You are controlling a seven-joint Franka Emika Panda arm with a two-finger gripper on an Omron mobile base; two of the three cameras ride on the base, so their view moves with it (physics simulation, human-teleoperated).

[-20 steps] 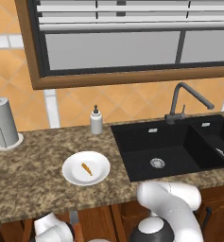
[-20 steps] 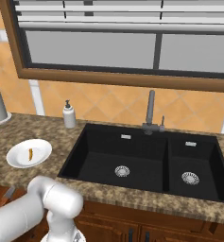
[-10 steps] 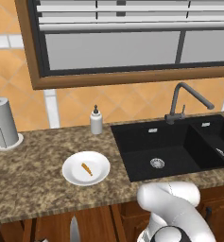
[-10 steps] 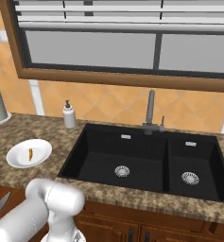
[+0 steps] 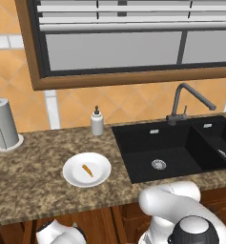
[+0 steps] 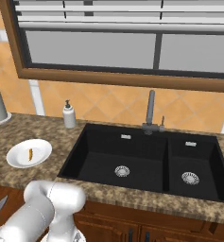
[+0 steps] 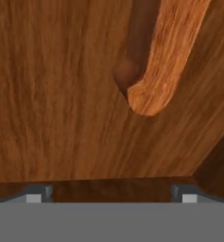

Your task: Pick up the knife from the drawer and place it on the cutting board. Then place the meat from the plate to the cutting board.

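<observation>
The arm bends down below the tabletop (image 5: 24, 186) edge, hand low at the cabinet front. In the hand view the fingers (image 7: 35, 194) stand wide apart, empty, over the drawer (image 7: 61, 108) floor; the knife (image 7: 165, 61) handle lies at 1 o'clock. On the tabletop, the meat (image 5: 87, 170) lies on the plate (image 5: 72, 177).

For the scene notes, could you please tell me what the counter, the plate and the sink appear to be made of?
Counter: speckled brown stone, likely polished granite, judging by its mottled flecks.
Plate: plain white with a smooth raised rim, probably glazed ceramic.
Sink: uniform matte black, perhaps composite or enamel; the look leaves that open.
</observation>
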